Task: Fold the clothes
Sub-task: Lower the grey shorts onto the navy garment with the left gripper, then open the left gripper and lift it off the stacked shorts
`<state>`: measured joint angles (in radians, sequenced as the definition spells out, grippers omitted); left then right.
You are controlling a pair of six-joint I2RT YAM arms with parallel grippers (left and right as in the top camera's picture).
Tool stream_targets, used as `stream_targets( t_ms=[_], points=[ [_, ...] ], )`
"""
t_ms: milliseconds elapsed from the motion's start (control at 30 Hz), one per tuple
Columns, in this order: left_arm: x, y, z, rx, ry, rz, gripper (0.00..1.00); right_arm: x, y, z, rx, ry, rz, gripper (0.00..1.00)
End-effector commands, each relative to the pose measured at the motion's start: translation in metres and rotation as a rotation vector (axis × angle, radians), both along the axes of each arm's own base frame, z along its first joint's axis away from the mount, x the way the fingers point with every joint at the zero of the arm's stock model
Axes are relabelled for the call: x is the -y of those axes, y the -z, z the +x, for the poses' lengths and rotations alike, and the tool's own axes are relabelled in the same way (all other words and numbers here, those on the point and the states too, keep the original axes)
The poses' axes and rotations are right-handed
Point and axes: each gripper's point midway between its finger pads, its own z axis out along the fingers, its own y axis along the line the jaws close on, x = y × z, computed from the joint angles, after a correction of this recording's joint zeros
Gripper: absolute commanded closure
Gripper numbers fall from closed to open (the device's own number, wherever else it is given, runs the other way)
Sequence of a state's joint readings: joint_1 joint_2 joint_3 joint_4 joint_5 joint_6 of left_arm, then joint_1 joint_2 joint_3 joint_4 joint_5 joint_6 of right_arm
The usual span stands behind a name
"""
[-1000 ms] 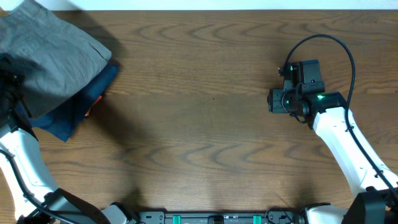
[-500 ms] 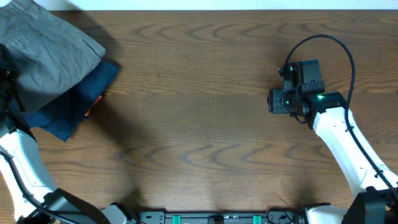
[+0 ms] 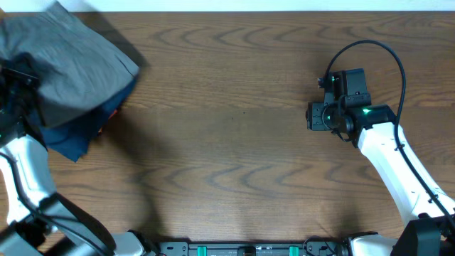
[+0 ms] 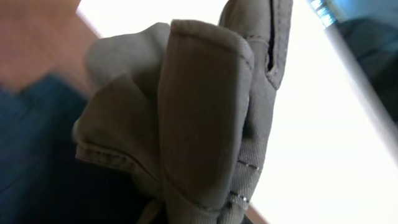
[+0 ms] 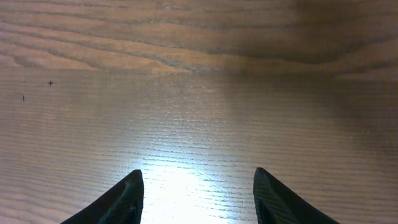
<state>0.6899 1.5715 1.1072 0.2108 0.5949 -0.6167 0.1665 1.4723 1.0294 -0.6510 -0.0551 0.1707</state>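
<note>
While the right gripper (image 5: pixel 196 183) hangs parted and empty above the wooden table (image 3: pixel 227 149), the left gripper (image 3: pixel 20 78) pinches the grey garment (image 3: pixel 71 57), bunched at the table's far-left corner over a folded navy-blue garment (image 3: pixel 71 139). Since half a second ago, the grey cloth's edge has swung rightward, covering more navy.

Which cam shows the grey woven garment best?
Overhead: most of the grey woven garment shows, lying over the navy-blue garment. Left wrist shows only a bunched, seamed part close up; right wrist shows only wooden table.
</note>
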Motion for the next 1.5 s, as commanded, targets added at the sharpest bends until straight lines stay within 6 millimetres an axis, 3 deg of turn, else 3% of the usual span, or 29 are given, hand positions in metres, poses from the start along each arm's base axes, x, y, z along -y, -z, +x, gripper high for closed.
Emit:
stream_targets(
  t_ms=[0,67,167,300,333,433,633,700,767,867,900,1000,1133,1200,1300,1367,1467],
  points=[
    [-0.021,0.040,-0.002,-0.126,-0.059,0.004,0.94,0.003,-0.002,0.000,0.008,-0.005,-0.004,0.45],
    [-0.036,0.079,-0.016,-0.250,-0.144,-0.046,0.94,0.003,-0.001,-0.002,0.000,-0.005,-0.005,0.45],
    [-0.051,0.116,-0.038,-0.374,-0.220,-0.105,0.94,0.004,0.000,-0.004,-0.013,-0.005,-0.008,0.45],
    [-0.064,0.130,-0.054,-0.421,-0.260,-0.116,0.94,0.004,0.000,-0.004,-0.013,-0.005,-0.008,0.44],
    [-0.066,0.129,-0.056,-0.422,-0.263,-0.112,0.88,0.004,0.000,-0.004,-0.013,-0.005,-0.008,0.44],
    [-0.071,0.128,-0.059,-0.413,-0.273,-0.116,0.44,0.004,0.000,-0.005,-0.014,-0.005,-0.008,0.44],
    [-0.066,0.090,-0.048,-0.280,-0.194,-0.090,0.18,0.004,0.000,-0.005,-0.015,-0.005,-0.009,0.44],
    [-0.067,0.067,-0.051,-0.240,-0.206,-0.053,0.14,0.004,0.000,-0.005,-0.015,-0.005,-0.008,0.44],
    [-0.067,0.042,-0.055,-0.202,-0.222,-0.015,0.02,0.004,0.000,-0.005,-0.016,-0.004,-0.008,0.44],
    [-0.061,0.005,-0.062,-0.142,-0.236,0.045,0.01,0.004,0.000,-0.004,-0.010,-0.003,-0.007,0.40],
    [-0.054,-0.011,-0.063,-0.114,-0.230,0.070,0.02,0.004,-0.001,-0.003,-0.007,-0.003,-0.007,0.36],
    [-0.028,-0.033,-0.056,-0.082,-0.178,0.108,0.02,0.004,-0.002,-0.001,0.001,0.004,-0.001,0.29],
    [0.034,-0.031,-0.030,-0.114,-0.003,0.171,0.02,0.003,-0.004,0.003,0.010,0.066,0.033,0.13],
    [0.077,-0.017,-0.016,-0.162,0.122,0.188,0.02,0.003,-0.004,0.005,0.014,0.092,0.049,0.02],
    [0.151,0.015,-0.005,-0.264,0.327,0.190,0.02,0.000,-0.005,0.006,0.015,0.097,0.071,0.01],
    [0.197,0.040,-0.009,-0.355,0.454,0.178,0.02,-0.001,-0.005,0.005,0.007,0.093,0.096,0.01],
    [0.244,0.084,-0.032,-0.558,0.564,0.180,0.02,0.000,-0.004,0.002,-0.018,0.095,0.145,0.01]
  ],
)
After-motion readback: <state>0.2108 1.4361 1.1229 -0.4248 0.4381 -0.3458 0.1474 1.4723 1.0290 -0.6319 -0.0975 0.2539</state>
